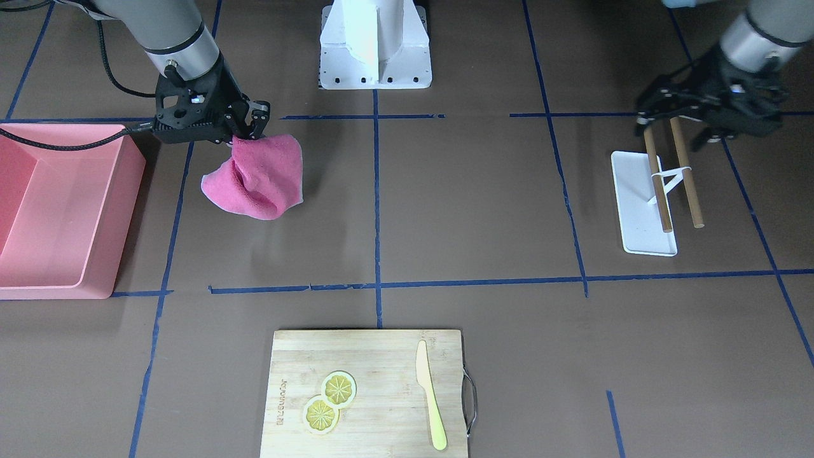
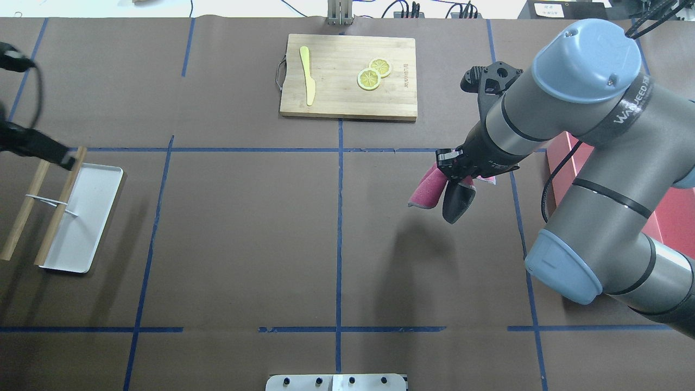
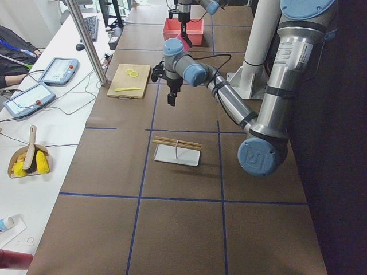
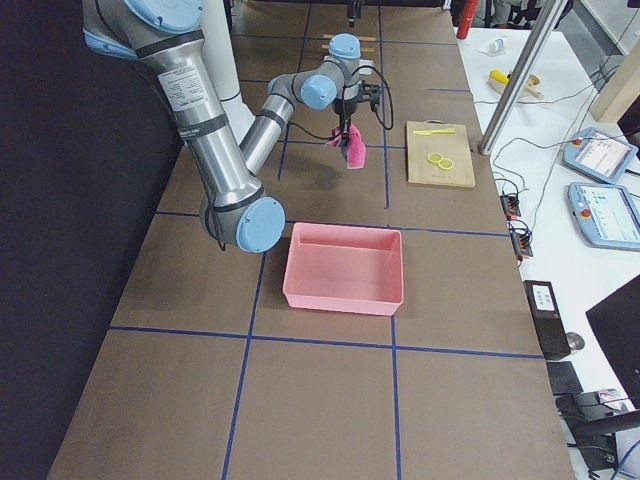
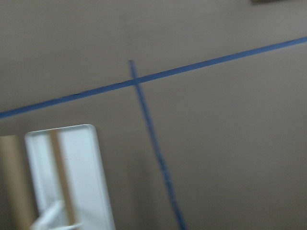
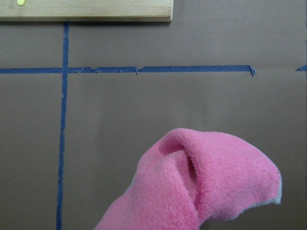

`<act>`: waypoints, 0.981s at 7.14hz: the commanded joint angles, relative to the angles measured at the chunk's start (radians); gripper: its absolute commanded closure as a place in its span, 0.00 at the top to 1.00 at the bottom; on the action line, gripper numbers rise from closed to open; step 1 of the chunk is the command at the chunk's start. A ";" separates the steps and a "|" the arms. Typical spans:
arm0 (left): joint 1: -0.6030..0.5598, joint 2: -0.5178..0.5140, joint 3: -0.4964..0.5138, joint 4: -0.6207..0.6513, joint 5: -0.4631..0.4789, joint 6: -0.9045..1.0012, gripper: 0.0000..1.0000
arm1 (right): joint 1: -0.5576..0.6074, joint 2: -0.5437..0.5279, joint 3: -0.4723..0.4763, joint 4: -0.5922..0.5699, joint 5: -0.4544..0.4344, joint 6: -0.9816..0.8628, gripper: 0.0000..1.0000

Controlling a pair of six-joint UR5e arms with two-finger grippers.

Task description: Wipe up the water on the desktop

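Note:
The desktop (image 1: 477, 191) is a matte brown surface with blue tape lines; I see no water on it. My right gripper (image 1: 245, 130) is shut on the top of a pink cloth (image 1: 261, 178), which hangs crumpled above the desktop and casts a shadow below it. The cloth also shows in the overhead view (image 2: 429, 190) and fills the bottom of the right wrist view (image 6: 206, 187). My left gripper (image 1: 674, 124) looks open and empty. It hovers over the far ends of two wooden rods (image 1: 687, 172) on a white tray (image 1: 636, 216).
A pink bin (image 1: 127, 216) stands on the desktop beside the right arm. A wooden cutting board (image 1: 381, 356) at the operators' edge carries two lemon slices (image 1: 329, 401) and a yellow knife (image 1: 431, 394). The robot's white base (image 1: 375, 44) is at the middle.

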 commanded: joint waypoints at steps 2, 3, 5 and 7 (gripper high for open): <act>-0.303 0.183 0.244 -0.018 -0.052 0.359 1.00 | -0.087 -0.003 0.017 0.021 -0.077 0.183 0.00; -0.354 0.191 0.339 -0.035 -0.048 0.392 1.00 | -0.144 -0.009 0.025 0.021 -0.116 0.206 0.00; -0.387 0.177 0.357 -0.060 -0.054 0.392 1.00 | -0.322 -0.035 0.025 0.021 -0.280 0.298 0.00; -0.387 0.174 0.358 -0.060 -0.054 0.388 1.00 | -0.358 -0.094 -0.018 0.021 -0.296 0.293 0.00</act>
